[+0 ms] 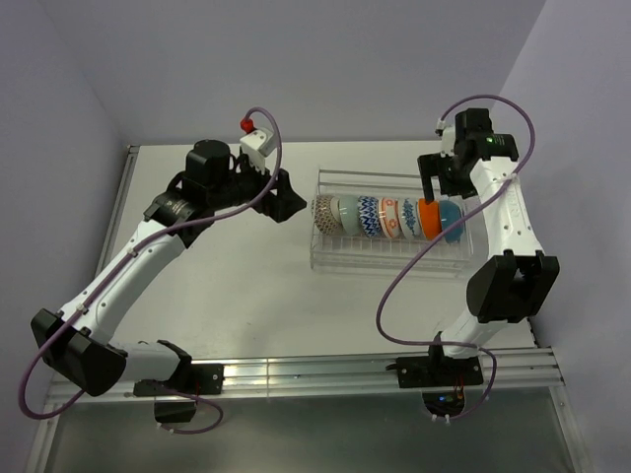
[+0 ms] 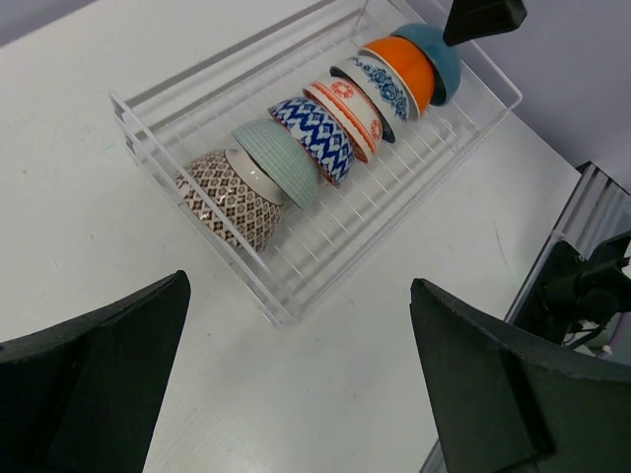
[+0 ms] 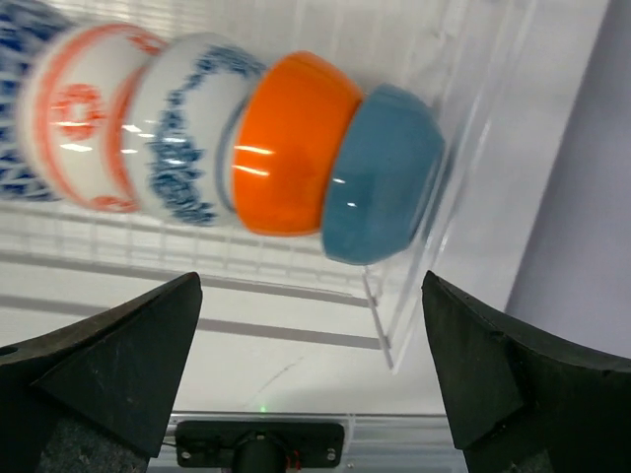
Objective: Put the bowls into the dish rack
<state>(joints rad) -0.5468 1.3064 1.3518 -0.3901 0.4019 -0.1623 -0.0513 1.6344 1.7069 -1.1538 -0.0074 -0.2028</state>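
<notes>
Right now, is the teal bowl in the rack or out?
In. Teal bowl stands on edge inside the rack, last in the row, against the orange bowl.

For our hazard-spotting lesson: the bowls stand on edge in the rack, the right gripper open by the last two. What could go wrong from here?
1. The open right gripper hangs close to the teal bowl and orange bowl; a careless retreat could clip them.
2. The bowls lean on each other in the dish rack, so one knock might tip the whole row.
</notes>
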